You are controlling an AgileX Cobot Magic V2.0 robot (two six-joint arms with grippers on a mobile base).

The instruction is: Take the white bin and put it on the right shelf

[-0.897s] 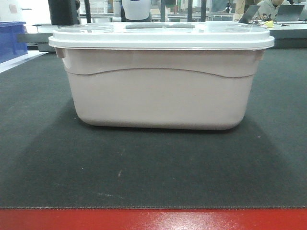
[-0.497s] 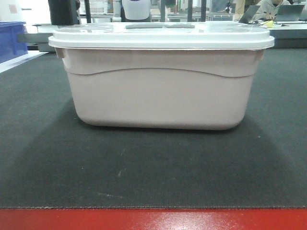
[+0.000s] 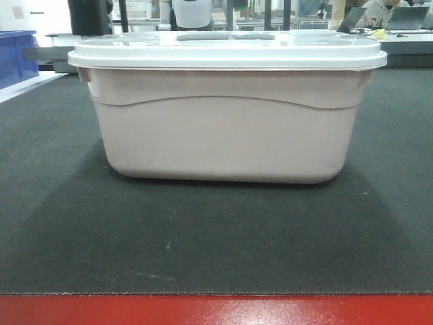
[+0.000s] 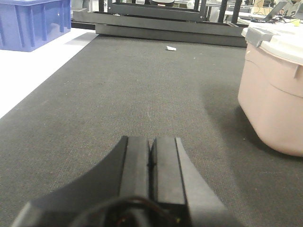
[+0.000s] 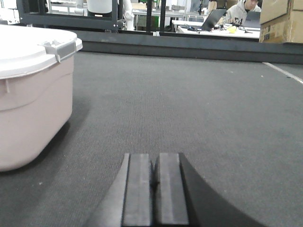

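Two arms wait low over the dark mat [image 3: 216, 237]: L gripper [image 4: 151, 161] & R gripper [image 5: 155, 183], each w/ fingers pressed together, pinching nothing. Between them the white bin [image 3: 226, 132] stands upright on the mat, apart from both. It's prob. flanked like this because it looks too wide for one arm. Its lid [image 3: 226, 51] is on, so contents can't be told. Blue crate [image 4: 33, 21] sits off to the left, inside hidden. The right shelf isn't in view.

The white bin [image 4: 272, 104] is cropped in both wrist views, its inside hidden under the lid [image 4: 284, 40].
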